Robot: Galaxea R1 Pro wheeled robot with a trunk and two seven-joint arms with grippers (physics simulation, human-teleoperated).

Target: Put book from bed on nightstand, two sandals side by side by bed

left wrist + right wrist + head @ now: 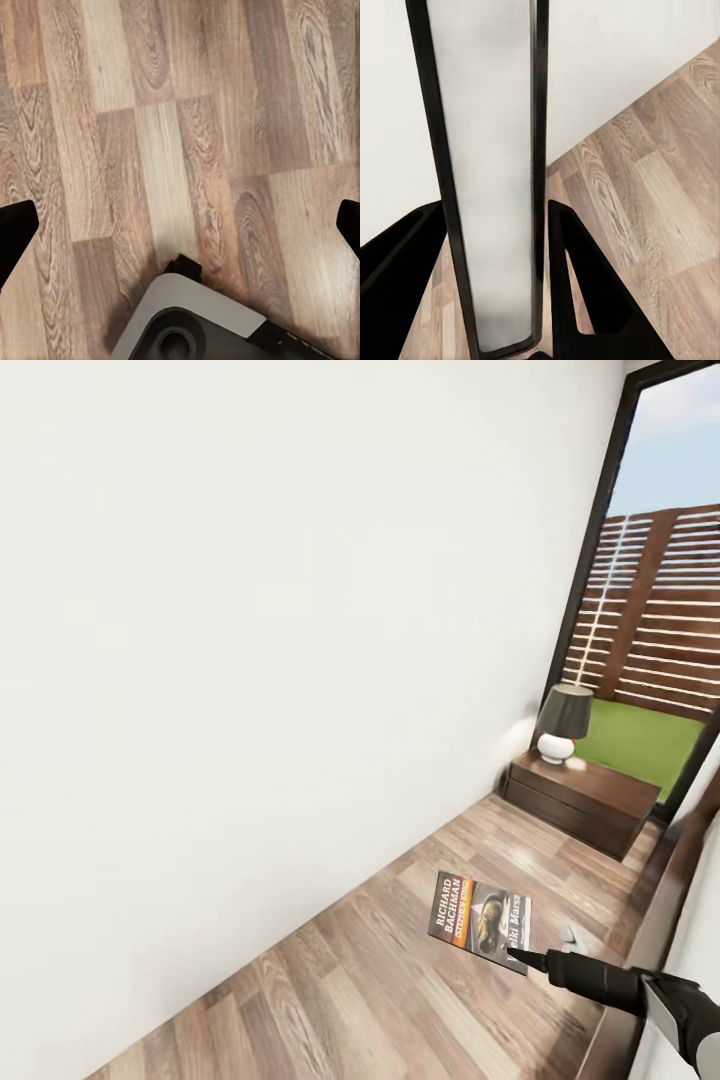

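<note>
The small thin paperback book, dark-covered with an orange band, white lettering and a small picture, hangs above the wood-plank floor, tilted, pinched at its lower corner by the right gripper, whose black fingers close on that edge. From the right wrist camera the book appears edge-on as a pale strip of pages between dark covers, standing between the two black fingers, which press against it on either side. The right arm reaches in from the lower right of the head view.

Beyond the book, against the white wall, stands a low dark reddish-brown wooden nightstand, well apart from the held book. On its top sits a lamp with a white round base and dark shade.

The left gripper faces the bare plank floor with its black fingertips spread wide, holding nothing.
</note>
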